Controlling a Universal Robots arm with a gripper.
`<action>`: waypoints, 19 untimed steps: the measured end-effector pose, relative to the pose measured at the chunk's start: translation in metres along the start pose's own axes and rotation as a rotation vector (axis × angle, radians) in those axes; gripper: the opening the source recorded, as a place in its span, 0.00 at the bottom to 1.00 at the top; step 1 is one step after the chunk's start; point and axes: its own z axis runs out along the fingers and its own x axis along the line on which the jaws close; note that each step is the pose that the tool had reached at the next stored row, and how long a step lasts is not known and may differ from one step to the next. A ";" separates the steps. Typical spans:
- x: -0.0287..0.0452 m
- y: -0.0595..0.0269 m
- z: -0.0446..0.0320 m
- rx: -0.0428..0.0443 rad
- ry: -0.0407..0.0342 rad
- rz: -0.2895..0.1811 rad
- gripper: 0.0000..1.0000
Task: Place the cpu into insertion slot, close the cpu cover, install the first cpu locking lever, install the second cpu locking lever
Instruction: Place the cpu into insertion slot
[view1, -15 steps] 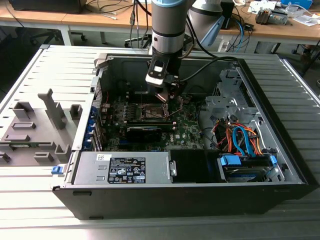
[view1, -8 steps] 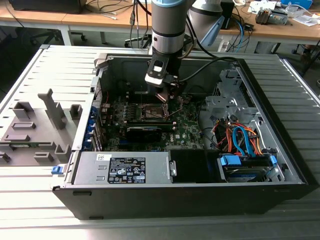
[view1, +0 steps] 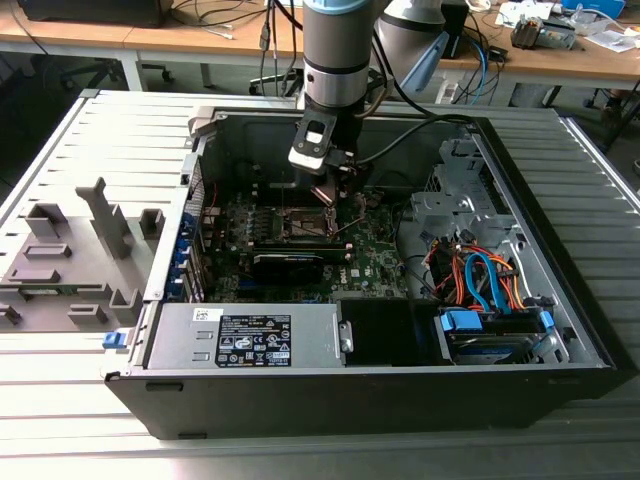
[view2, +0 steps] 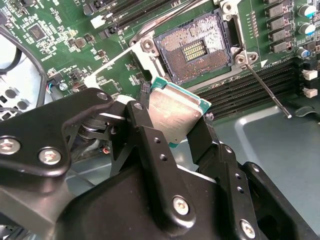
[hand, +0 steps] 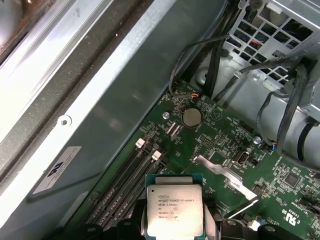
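Holding the cpu (view2: 176, 111): gripper (view2: 174, 126) fingers clamped on two opposite edges, metal top toward the first wrist camera (hand: 175, 210).

- Exterior view: gripper (view1: 335, 198) is inside the open case (view1: 560, 330), low over the motherboard (view1: 375, 255), around 12 o'clock from case centre.
- Insertion slot (view2: 194, 46) is bare, with its contact field exposed. The cpu is not in it; it sits just beside the slot, clear of the rim and tilted relative to the board.
- In the exterior view the slot (view1: 300, 222) is at about 8 o'clock from the gripper tip, close by.
- Cpu cover (view2: 116, 66) is swung open, standing off one side of the slot and seen nearly edge-on.
- One locking lever (view2: 266, 89) is unlatched: a thin rod angling out from a slot corner across the memory slots (view2: 240, 97). A second thin rod (view2: 167, 17) runs along the opposite side of the slot.
- First wrist view: coin cell (hand: 191, 117) on the board beyond the cpu, cable bundle (hand: 290, 105) off to the side.
- Exterior view, rest of the case: graphics card (view1: 288, 262) at 6 o'clock of the slot, power supply (view1: 245, 338) at 7 o'clock of the case, orange and blue drive cables (view1: 480, 280) at 4 o'clock.
- Grey fixture (view1: 70, 262) lies on the slatted table (view1: 110, 130) at 9 o'clock, outside the case.
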 end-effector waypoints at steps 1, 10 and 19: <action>0.0000 0.0000 0.0000 0.0000 -0.0004 0.004 0.54; 0.0000 0.0000 0.0001 -0.0006 -0.0032 0.035 0.54; 0.0000 0.0000 0.0002 -0.0015 -0.0081 0.089 0.54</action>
